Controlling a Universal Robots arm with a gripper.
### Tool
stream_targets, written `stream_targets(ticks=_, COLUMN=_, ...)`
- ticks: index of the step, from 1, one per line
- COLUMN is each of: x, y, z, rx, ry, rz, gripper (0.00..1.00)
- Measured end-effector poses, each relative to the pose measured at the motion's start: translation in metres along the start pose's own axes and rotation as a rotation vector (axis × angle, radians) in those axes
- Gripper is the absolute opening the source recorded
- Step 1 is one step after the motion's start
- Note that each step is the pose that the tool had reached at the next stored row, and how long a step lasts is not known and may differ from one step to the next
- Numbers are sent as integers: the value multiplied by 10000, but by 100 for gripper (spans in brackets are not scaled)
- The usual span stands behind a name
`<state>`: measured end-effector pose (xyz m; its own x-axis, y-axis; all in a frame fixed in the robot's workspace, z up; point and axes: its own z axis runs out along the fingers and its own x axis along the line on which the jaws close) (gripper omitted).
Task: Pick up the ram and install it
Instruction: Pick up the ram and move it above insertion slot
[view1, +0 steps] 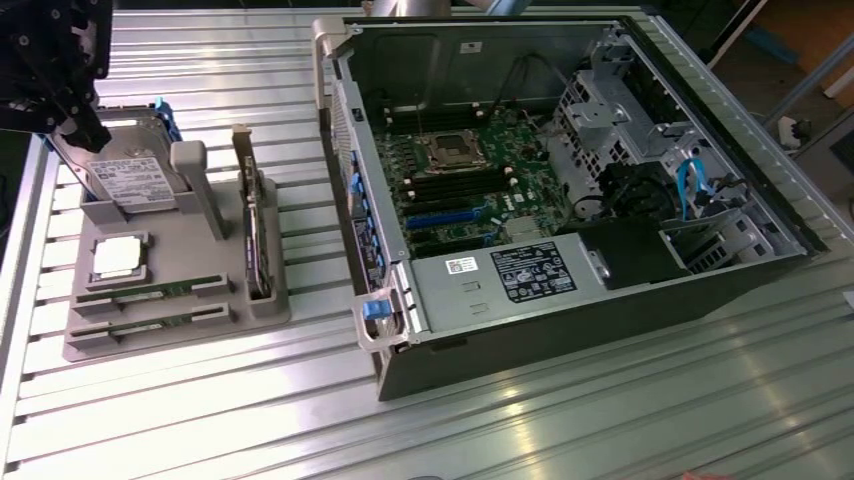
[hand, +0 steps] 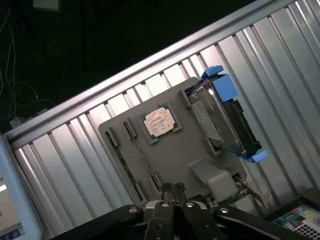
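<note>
Two alike green ram sticks (view1: 150, 293) (view1: 147, 325) lie on edge in slots at the near end of a grey holder tray (view1: 200, 335), and I cannot tell which one is the task's ram. In the wrist view they show as thin strips (hand: 120, 160) (hand: 145, 157) beside a square processor (hand: 159, 121). My black gripper (view1: 91, 135) hangs over the tray's far end by the hard drive (view1: 127, 175), well above the sticks. Its fingers (hand: 167, 192) are shut together with nothing between them.
An open computer case (view1: 400, 330) lies at the exterior view's right, its motherboard (view1: 467, 190) with black memory slots facing up. On the tray stand a hard drive with blue brackets (hand: 225, 120) and an upright dark expansion card (view1: 254, 230). The table is ribbed aluminium (view1: 601, 420).
</note>
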<state>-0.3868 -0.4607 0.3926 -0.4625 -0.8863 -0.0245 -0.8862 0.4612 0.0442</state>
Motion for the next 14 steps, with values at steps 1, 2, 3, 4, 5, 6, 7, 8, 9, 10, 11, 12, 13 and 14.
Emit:
stream_targets(ticks=1, x=0, y=0, z=0, rx=-3, ry=6, rz=-126, gripper=11)
stream_targets(ticks=2, x=0, y=0, z=0, rx=-6, ry=11, rz=-249, gripper=11)
stream_targets(ticks=3, x=0, y=0, z=0, rx=-10, ry=17, rz=-388, gripper=11)
stream_targets(ticks=4, x=0, y=0, z=0, rx=-13, ry=24, rz=-525, gripper=11)
stream_targets(ticks=5, x=0, y=0, z=0, rx=-18, ry=33, rz=-744, gripper=11)
stream_targets(ticks=6, x=0, y=0, z=0, rx=-23, ry=41, rz=-929, gripper=11)
stream_targets(ticks=7, x=0, y=0, z=0, rx=-26, ry=47, rz=-1057, gripper=11)
stream_targets(ticks=8, x=0, y=0, z=0, rx=-29, ry=53, rz=-1198, gripper=11)
stream_targets(ticks=9, x=0, y=0, z=0, rx=-33, ry=60, rz=-1345, gripper=11)
stream_targets(ticks=10, x=0, y=0, z=0, rx=-36, ry=64, rz=-1461, gripper=11)
stream_targets(ticks=11, x=0, y=0, z=0, rx=-39, ry=71, rz=-1606, gripper=11)
stream_targets(ticks=12, x=0, y=0, z=0, rx=-42, ry=76, rz=-1722, gripper=11)
stream_targets(ticks=13, x=0, y=0, z=0, rx=-46, ry=82, rz=-1853, gripper=11)
stream_targets(ticks=14, x=0, y=0, z=0, rx=-49, ry=88, rz=-1990, gripper=11)
